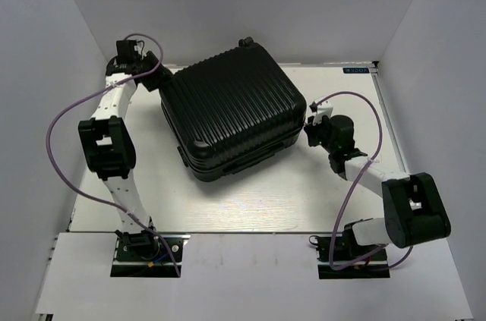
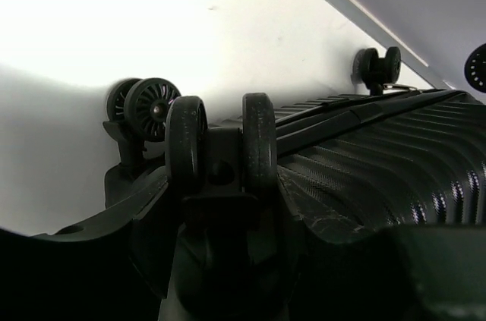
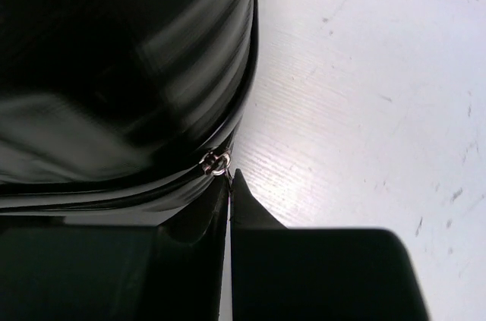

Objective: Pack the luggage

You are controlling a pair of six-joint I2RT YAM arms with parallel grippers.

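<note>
Lying closed, luggage (image 1: pixel 231 112), contents hidden, right gripper (image 3: pixel 230 183) pressed closed beside zipper pull (image 3: pixel 216 162), left gripper (image 1: pixel 157 78) unclear

You can read nothing for certain: the blue label (image 1: pixel 355 70) on the table's (image 1: pixel 228 207) far right edge is too small.

A white counter (image 1: pixel 250 207) lies inside a plain booth. A pale grey left wall (image 1: pixel 38 70), back wall (image 1: pixel 243 2) and right wall (image 1: pixel 448 70) close it on three sides. A thin metal rail (image 1: pixel 387 120) runs along the counter's right edge, and a small blue label (image 1: pixel 355 70) sits at the far right corner. The light is bright, the shadows soft. Seen from near, the surface has fine scratches and small dark marks.
</note>
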